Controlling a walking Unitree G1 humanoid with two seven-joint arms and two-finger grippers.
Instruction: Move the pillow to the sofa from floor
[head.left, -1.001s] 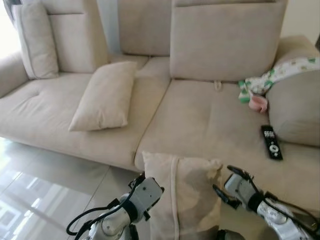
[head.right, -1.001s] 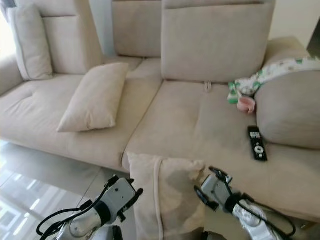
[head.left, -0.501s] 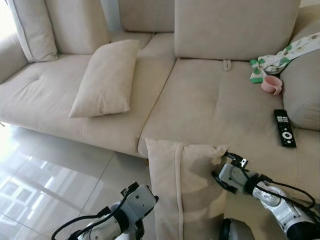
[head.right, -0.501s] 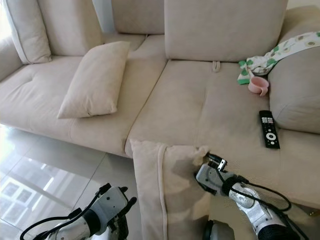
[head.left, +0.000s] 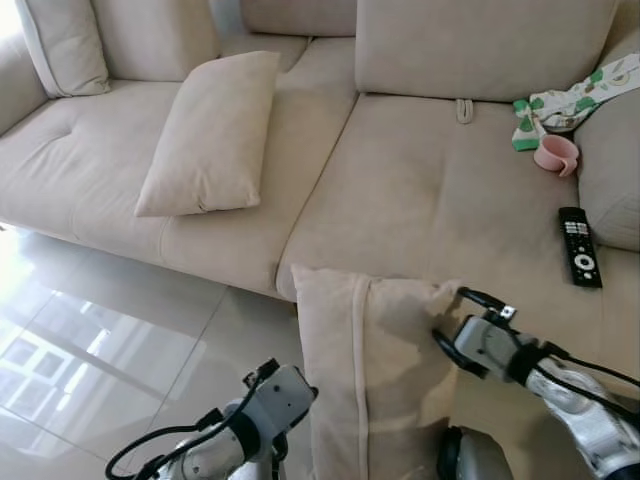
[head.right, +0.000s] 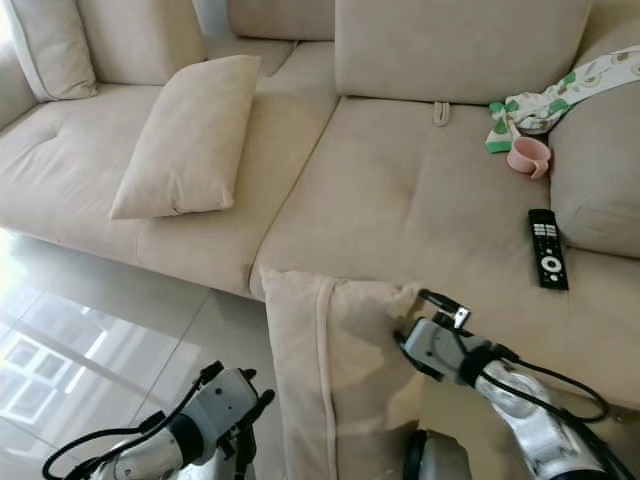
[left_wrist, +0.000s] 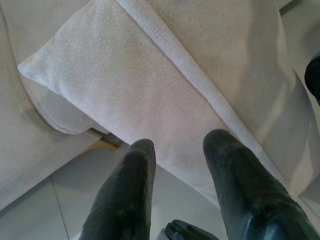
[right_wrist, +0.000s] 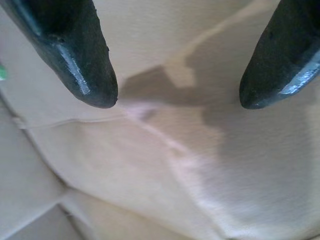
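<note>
Pillow (left_wrist: 165, 90) between right gripper jaws

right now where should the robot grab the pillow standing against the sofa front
Grip the pillow at its top corners, one gripper from each side. It stands upright on edge against the sofa front, so both upper corners are free; the right gripper is already at the right one, jaws open.

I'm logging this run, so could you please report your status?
Right claw open at the pillow's upper corner. Left claw open beside its lower edge. Pillow upright against the sofa front. Remote and pink cup on the seat.
</note>
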